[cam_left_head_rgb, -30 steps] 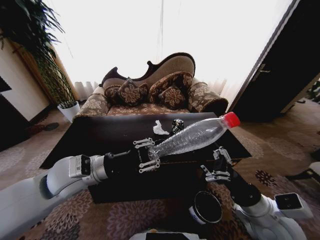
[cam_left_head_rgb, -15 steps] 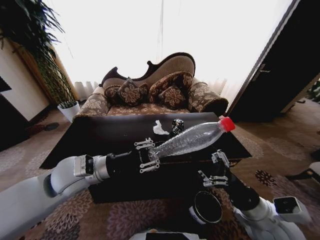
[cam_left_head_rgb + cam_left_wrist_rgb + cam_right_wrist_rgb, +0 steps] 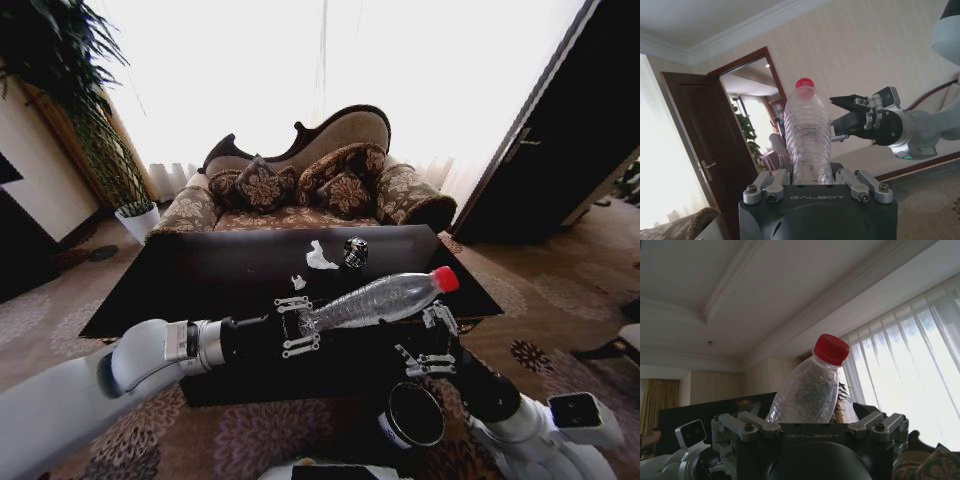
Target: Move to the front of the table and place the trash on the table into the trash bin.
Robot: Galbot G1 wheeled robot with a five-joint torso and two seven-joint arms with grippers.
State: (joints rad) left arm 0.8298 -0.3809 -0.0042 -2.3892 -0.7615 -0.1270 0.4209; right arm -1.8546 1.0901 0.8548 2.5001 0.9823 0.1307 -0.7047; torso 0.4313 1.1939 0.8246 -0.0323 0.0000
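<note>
My left gripper (image 3: pixel 299 326) is shut on the base of a clear plastic bottle (image 3: pixel 378 298) with a red cap (image 3: pixel 445 279), held nearly level over the front edge of the dark table (image 3: pixel 200 270). In the left wrist view the bottle (image 3: pixel 807 135) rises out of that gripper (image 3: pixel 812 181). My right gripper (image 3: pixel 426 340) hangs open just under the cap end; its fingers (image 3: pixel 742 424) frame the bottle (image 3: pixel 807 392) without closing on it. On the table lie a white paper scrap (image 3: pixel 320 258), a smaller scrap (image 3: pixel 298 282) and a crushed dark can (image 3: pixel 354 252). The black trash bin (image 3: pixel 392 405) stands on the carpet below the right gripper.
A patterned sofa (image 3: pixel 300 185) stands behind the table. A white plant pot (image 3: pixel 138 220) with a tall plant sits at the far left. A dark door (image 3: pixel 570 130) is at the right. Patterned carpet surrounds the table.
The left gripper has lowered the bottle, and its cap end has dropped towards the right gripper. The right gripper has shifted slightly lower and left.
</note>
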